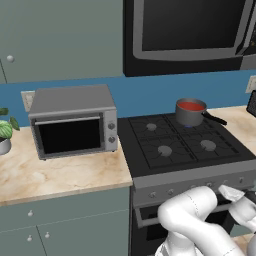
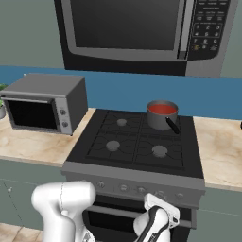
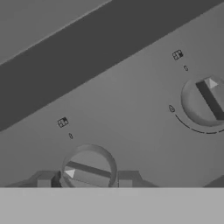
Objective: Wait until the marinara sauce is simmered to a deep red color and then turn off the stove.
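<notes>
While the sauce (image 1: 191, 106) sits red in its saucepan (image 1: 189, 116) on the back burner, right of centre in the left base picture, the pincer (image 3: 84, 183) is already at the stove (image 2: 137, 142)'s front panel, low in both base pictures. Seen from the hand camera, its two fingertips (image 3: 43, 182) stand either side of a round knob (image 3: 89, 169) at the bottom of the frame, spread about as wide as the knob; whether they press on it I cannot tell. To do this step well, I would judge the colour first: it looks a full red, and if that counts as deep enough, the fingers should close squarely on the knob's raised bar and turn it to its off mark. A second knob (image 3: 205, 101) lies at the right edge of that frame and must not be mistaken for it. On the worktop (image 1: 55, 172) to the left stand a toaster oven (image 1: 73, 121) and a plant (image 1: 5, 131); a microwave (image 2: 137, 33) hangs above. Nothing blocks the panel.
</notes>
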You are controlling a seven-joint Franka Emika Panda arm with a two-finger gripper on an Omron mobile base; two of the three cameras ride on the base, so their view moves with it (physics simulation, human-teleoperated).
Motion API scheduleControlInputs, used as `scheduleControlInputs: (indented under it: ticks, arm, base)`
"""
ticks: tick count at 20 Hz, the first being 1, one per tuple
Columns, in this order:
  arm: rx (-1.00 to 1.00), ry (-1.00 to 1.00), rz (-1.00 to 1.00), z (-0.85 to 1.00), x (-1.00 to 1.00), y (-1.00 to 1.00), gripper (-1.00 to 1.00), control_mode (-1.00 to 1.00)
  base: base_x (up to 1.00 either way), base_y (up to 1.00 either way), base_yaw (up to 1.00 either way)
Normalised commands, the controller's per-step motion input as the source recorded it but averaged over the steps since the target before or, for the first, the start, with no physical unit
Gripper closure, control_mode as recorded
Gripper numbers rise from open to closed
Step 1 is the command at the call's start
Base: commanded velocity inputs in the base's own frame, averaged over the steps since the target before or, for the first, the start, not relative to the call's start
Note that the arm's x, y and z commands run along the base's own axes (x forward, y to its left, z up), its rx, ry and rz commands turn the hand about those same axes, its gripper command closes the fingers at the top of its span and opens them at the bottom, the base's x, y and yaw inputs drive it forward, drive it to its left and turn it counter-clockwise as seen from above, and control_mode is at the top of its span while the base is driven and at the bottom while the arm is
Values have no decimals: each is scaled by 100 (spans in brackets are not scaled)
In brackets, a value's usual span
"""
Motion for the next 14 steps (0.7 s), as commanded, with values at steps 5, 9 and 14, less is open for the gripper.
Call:
scheduleControlInputs:
  ticks: [5, 9, 14]
  arm:
    - [26, 0, 0, 9, 0, -23, 100, -100]
    - [26, 0, 0, 8, 0, -22, 100, -100]
    - [25, 0, 0, 7, 0, -18, 100, -100]
  base:
    - [0, 0, 0]
    - [0, 0, 0]
    - [0, 0, 0]
